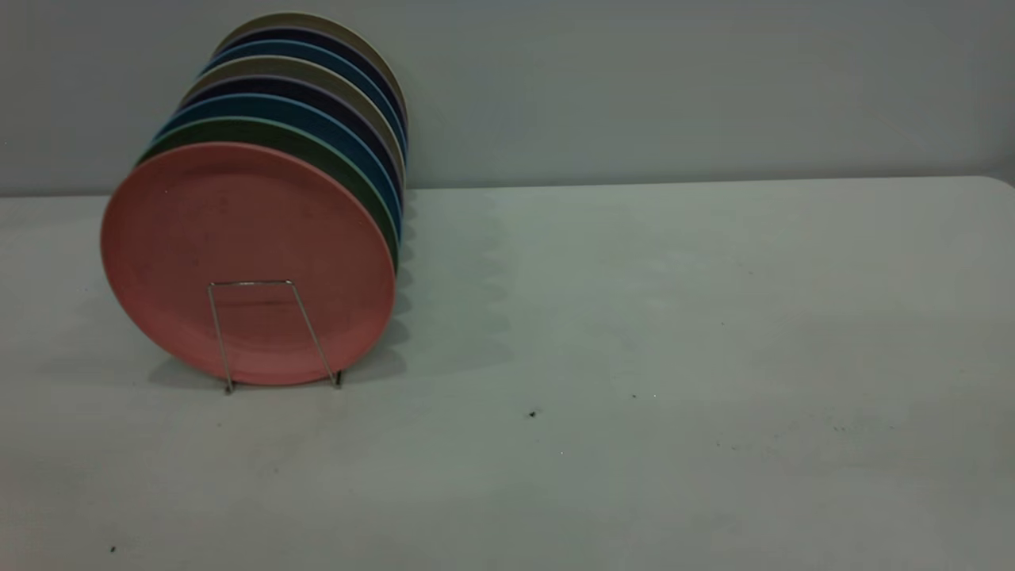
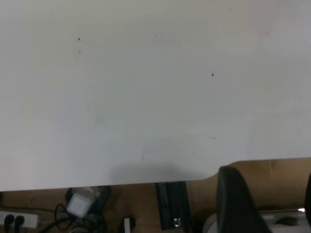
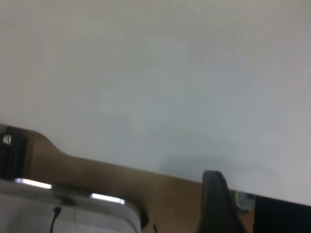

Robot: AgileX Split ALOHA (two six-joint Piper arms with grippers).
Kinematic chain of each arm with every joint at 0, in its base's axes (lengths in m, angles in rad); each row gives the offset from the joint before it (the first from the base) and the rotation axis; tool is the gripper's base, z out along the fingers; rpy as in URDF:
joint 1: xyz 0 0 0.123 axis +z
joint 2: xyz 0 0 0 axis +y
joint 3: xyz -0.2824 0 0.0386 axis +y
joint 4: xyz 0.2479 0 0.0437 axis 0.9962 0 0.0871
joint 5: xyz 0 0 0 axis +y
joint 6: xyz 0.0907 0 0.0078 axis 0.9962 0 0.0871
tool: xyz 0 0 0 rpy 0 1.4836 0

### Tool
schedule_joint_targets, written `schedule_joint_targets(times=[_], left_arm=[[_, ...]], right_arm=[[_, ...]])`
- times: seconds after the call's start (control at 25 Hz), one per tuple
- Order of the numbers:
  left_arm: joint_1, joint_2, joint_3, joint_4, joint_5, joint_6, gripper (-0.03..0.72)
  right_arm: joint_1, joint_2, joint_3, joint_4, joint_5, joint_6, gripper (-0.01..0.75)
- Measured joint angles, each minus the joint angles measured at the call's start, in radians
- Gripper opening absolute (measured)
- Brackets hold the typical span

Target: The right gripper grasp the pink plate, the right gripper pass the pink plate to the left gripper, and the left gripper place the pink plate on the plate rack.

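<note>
On the table's (image 1: 634,317) left side you've got the pink plate (image 1: 238,238) upright in the plate rack (image 1: 270,333), frontmost of a row of plates (image 1: 317,87). Neither pincer shows in the exterior view. The right wrist view shows only one dark finger (image 2: 235,204) (image 3: 216,204) over the table edge, so you can't tell that pincer's opening.

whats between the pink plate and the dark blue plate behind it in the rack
In the exterior view, one green plate stands between the pink plate and the blue plate, all upright in the plate rack.
</note>
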Motion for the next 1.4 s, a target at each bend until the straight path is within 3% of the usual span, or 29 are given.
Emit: schedule_joint_targets(times=[0.32,0.52,0.68,1.4], left_arm=[[-0.001,-0.227,0.153,0.001,0.000,-0.002,0.372],[-0.066,-0.333,0.208,0.003,-0.025,-0.003,0.372],[-0.109,-0.404,0.208,0.003,-0.026,-0.003,0.371],[-0.110,-0.445,0.208,-0.045,-0.026,-0.003,0.371]], right_arm=[[0.000,-0.272,0.145,0.003,-0.005,-0.011,0.483],[0.050,-0.454,0.246,0.003,-0.073,-0.011,0.483],[0.070,-0.554,0.253,0.002,-0.097,-0.012,0.483],[0.070,-0.564,0.256,0.004,-0.099,-0.012,0.483]])
